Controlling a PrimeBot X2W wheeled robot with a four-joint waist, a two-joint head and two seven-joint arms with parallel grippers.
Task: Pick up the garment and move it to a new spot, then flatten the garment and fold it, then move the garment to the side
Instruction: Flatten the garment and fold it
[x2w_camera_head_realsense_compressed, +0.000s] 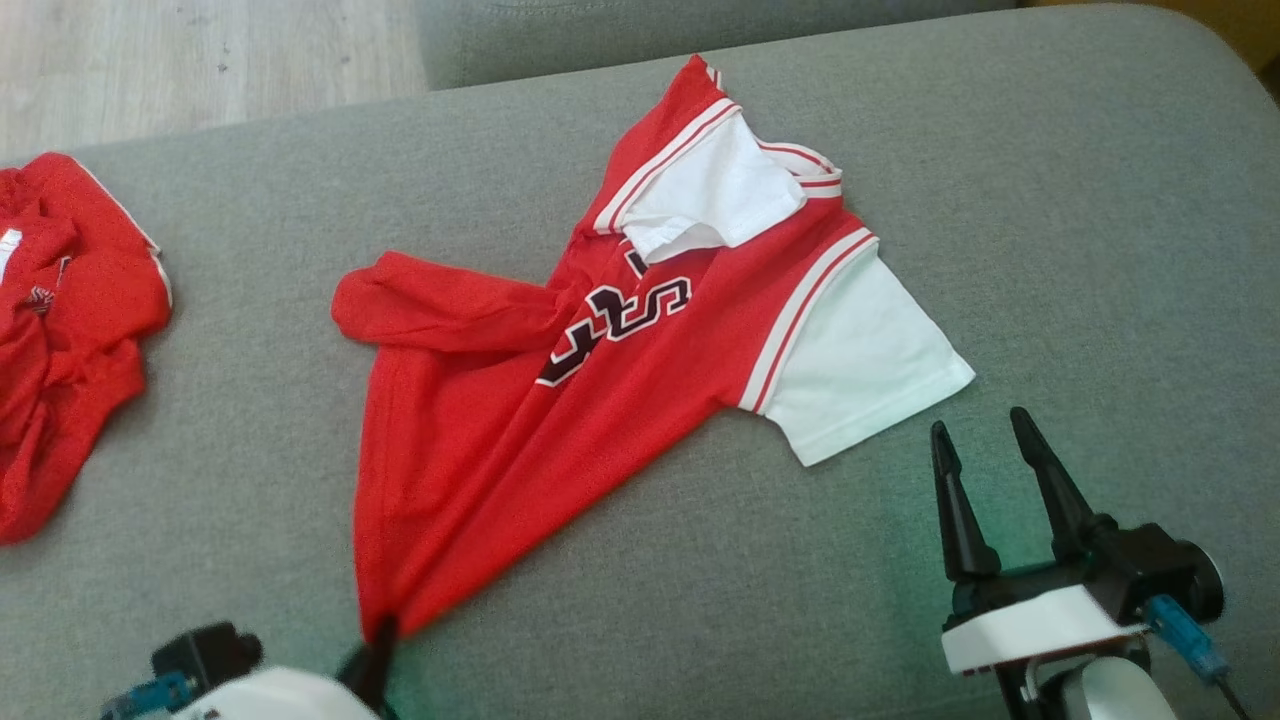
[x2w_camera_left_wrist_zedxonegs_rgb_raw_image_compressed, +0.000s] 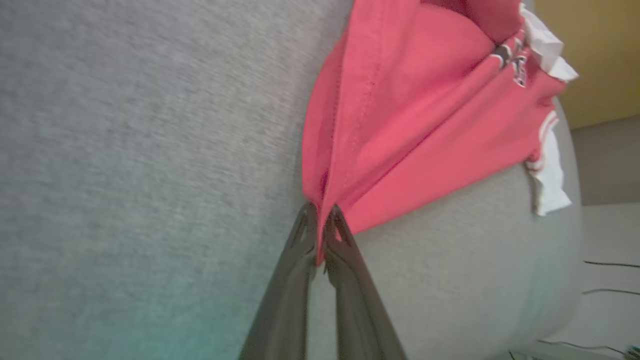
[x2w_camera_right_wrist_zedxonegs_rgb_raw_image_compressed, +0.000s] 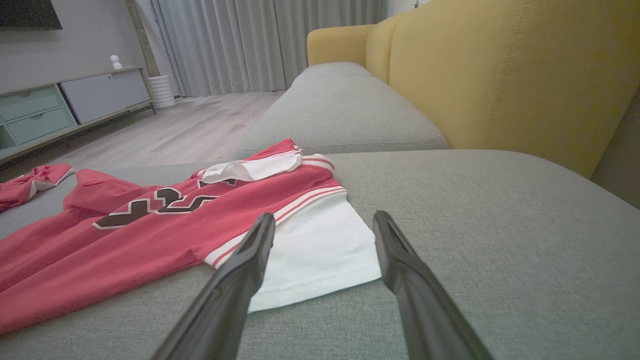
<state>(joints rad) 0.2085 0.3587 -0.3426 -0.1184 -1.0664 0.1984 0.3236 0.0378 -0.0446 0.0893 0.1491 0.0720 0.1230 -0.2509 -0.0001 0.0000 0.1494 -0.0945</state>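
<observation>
Left gripper (x2w_camera_head_realsense_compressed: 375, 640), at the bottom edge of the head view, has its 2 dark fingers closed on the lower hem corner of the red jersey (x2w_camera_head_realsense_compressed: 520, 420). The left wrist view confirms the pinch: a fold of red cloth is caught between the tips, and the fabric fans away from them in taut creases. Right gripper (x2w_camera_head_realsense_compressed: 980, 425) stands at the lower right with its fingers spread wide and nothing between them. Its tips are near the hem of the closer white sleeve (x2w_camera_head_realsense_compressed: 860, 360) but not touching it. The jersey lies on the grey sofa cushion (x2w_camera_head_realsense_compressed: 1050, 250), chest up, with dark lettering (x2w_camera_head_realsense_compressed: 620, 320) partly wrinkled. The far white sleeve (x2w_camera_head_realsense_compressed: 710, 190) is folded over the collar area, and 1 side is bunched into a roll toward the left. A second red garment (x2w_camera_head_realsense_compressed: 60, 330) lies crumpled at the cushion's left edge, well apart from the jersey. In the right wrist view, a yellow backrest (x2w_camera_right_wrist_zedxonegs_rgb_raw_image_compressed: 500, 75) rises behind the cushion.
</observation>
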